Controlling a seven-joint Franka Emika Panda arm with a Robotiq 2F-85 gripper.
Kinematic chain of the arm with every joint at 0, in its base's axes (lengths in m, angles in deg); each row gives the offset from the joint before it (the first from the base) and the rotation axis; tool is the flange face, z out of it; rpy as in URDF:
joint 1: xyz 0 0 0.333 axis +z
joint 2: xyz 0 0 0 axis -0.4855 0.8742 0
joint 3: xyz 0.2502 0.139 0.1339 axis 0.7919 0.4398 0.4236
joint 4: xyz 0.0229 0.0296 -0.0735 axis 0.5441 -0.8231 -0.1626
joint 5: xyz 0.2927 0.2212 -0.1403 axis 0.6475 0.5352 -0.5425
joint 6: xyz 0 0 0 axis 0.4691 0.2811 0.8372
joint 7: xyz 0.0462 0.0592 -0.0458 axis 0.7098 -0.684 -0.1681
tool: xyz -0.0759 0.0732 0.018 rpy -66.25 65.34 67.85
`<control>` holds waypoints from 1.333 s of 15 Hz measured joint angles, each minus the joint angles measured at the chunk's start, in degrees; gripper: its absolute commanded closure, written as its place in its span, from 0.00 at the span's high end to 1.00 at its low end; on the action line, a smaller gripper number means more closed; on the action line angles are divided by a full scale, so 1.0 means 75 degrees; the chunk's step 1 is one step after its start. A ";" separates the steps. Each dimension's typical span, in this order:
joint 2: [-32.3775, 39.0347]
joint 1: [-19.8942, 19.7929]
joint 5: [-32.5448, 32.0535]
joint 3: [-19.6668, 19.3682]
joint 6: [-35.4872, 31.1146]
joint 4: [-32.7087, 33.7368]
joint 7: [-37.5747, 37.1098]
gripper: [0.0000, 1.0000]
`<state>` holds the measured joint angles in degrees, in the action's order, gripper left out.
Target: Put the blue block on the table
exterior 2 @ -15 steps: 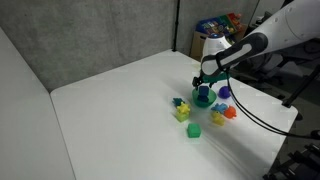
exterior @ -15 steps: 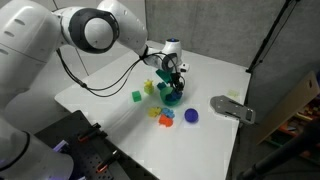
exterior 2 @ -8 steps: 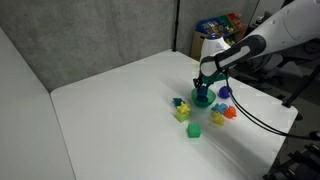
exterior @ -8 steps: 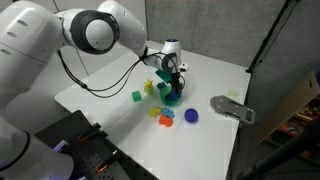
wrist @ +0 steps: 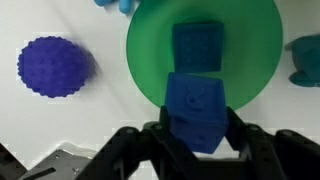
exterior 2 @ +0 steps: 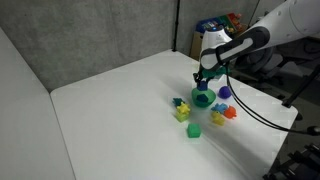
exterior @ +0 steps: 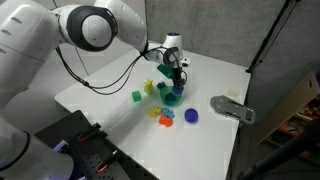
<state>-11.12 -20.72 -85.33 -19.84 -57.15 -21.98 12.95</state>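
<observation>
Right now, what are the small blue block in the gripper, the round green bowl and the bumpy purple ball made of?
The small blue block is probably hard plastic, matte, with moulded raised shapes. The round green bowl is likely smooth plastic, one even colour. The bumpy purple ball looks like soft rubber, covered in tiny nubs; it could be plastic.

arm point(exterior: 92, 27): big bend up high, forearm stretched out over the table
wrist point(exterior: 172, 46): aimed pretty much straight down
gripper point(wrist: 197, 128): fingers point(wrist: 152, 138) pinching the blue block point(wrist: 195, 103) from both sides
</observation>
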 measured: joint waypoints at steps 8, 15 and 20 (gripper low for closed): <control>-0.1197 0.0089 0.0000 0.0517 0.0081 -0.0412 0.0380 0.29; -0.2414 0.0067 0.0202 0.1495 0.0078 -0.1832 0.1507 0.29; -0.3115 -0.0073 0.0708 0.2092 0.0379 -0.2940 0.2494 0.29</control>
<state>-34.49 -21.27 -80.02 -4.15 -54.31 -44.04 31.65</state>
